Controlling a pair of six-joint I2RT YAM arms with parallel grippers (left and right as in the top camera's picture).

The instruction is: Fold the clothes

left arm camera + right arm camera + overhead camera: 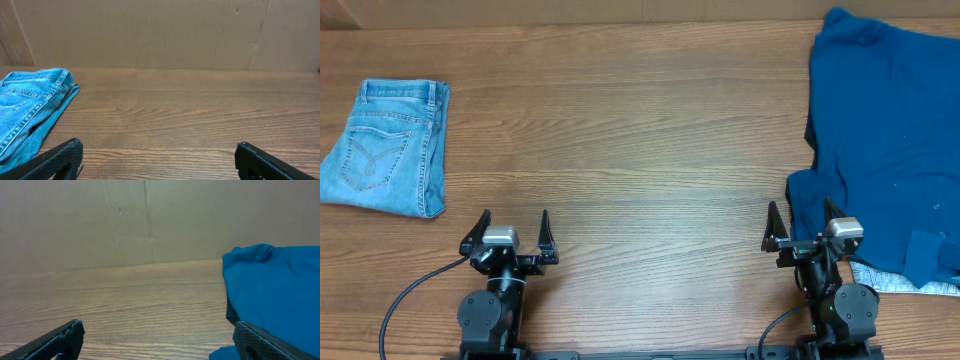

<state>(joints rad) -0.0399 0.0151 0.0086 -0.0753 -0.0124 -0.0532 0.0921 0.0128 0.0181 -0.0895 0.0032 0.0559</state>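
We see the folded light-wash blue denim jeans (pixel 388 147) lying at the brown wooden desk's (pixel 640 150) far left. Our left claw (pixel 515 222) and right claw (pixel 800 215) both gape wide, holding nothing, the right one just beside a large dark royal-blue fabric garment (pixel 890 130).

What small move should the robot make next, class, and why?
Probably the right claw should ease forward onto the near edge of the blue garment, which lies rumpled right beside it. The jeans already look folded at the far left. The left claw is open too, and neither holds anything.
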